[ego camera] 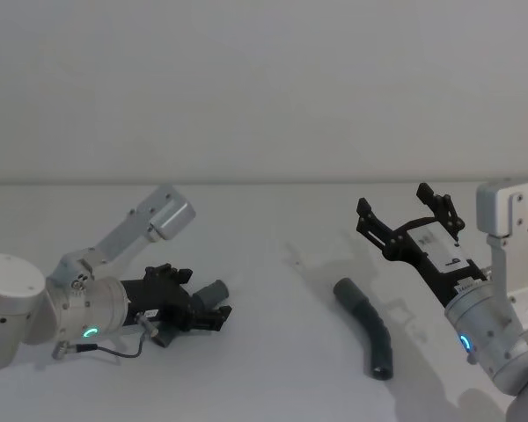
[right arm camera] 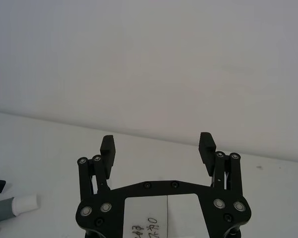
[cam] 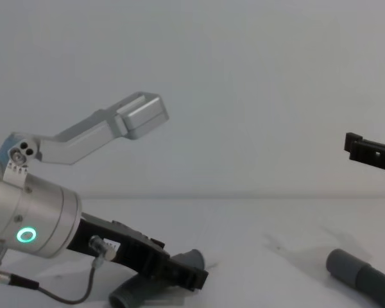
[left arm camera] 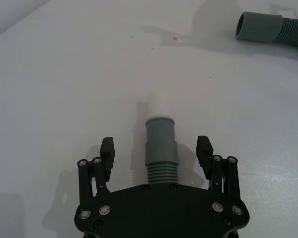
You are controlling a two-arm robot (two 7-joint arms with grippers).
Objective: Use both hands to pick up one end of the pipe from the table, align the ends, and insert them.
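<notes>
The pipe's end with the narrower white tip [left arm camera: 158, 103] lies on the table [ego camera: 273, 352], its grey cuff [left arm camera: 162, 141] between the spread fingers of my left gripper [left arm camera: 156, 148]. The fingers stand open on either side with gaps to the cuff. In the head view this left gripper [ego camera: 207, 308] is low at the left. The plain grey end [ego camera: 345, 290] and a curved stretch of the pipe [ego camera: 374, 338] rest at the right. My right gripper [ego camera: 396, 200] hangs open and empty above and behind them.
The white table [cam: 256, 218] reaches back to a plain wall. Open surface lies between the two pipe ends. The right gripper's fingertip [cam: 354, 142] shows at the right edge of the chest view.
</notes>
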